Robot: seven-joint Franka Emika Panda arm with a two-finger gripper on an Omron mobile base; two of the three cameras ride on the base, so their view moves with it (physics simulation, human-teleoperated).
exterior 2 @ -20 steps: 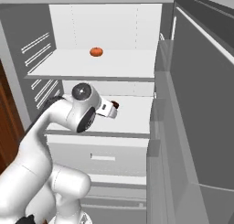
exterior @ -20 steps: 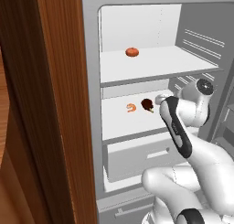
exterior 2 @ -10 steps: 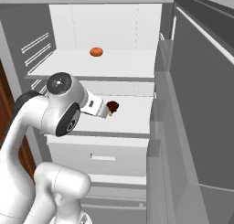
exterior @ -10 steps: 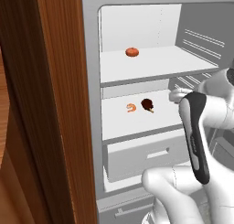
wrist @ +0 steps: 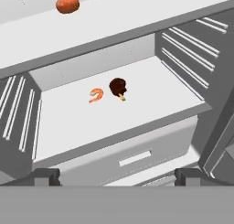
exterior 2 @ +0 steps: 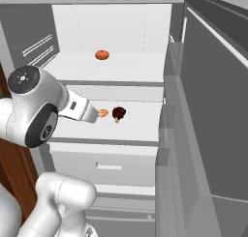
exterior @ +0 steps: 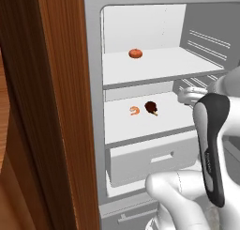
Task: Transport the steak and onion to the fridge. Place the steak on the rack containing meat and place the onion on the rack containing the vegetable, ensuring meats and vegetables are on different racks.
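Observation:
The steak [exterior: 150,107] [exterior 2: 118,113] [wrist: 118,87], a dark red-brown lump with a pale stub, lies on the lower white shelf [exterior: 164,123] [wrist: 151,104] of the open fridge [exterior: 93,83]. An orange curled shrimp piece [exterior: 134,111] [wrist: 95,95] lies just left of it. On the upper shelf [exterior: 164,65] [wrist: 137,17] rests an orange-red vegetable [exterior: 135,53] [exterior 2: 101,54] [wrist: 67,3]. My gripper [wrist: 118,176] [exterior 2: 94,115] hangs open and empty in front of the lower shelf, well back from the steak. The onion is out of view.
A drawer [exterior: 154,156] [wrist: 132,157] sits under the lower shelf. A brown wooden panel [exterior: 47,107] stands left of the fridge. The open grey fridge door [exterior 2: 213,110] stands on the right. My own arm [exterior: 213,149] rises close in front of the fridge's right side.
My gripper has pulled back out of the fridge, away from the steak, which stays lying on the lower shelf beside the shrimp piece. The arm has swung back and to the right.

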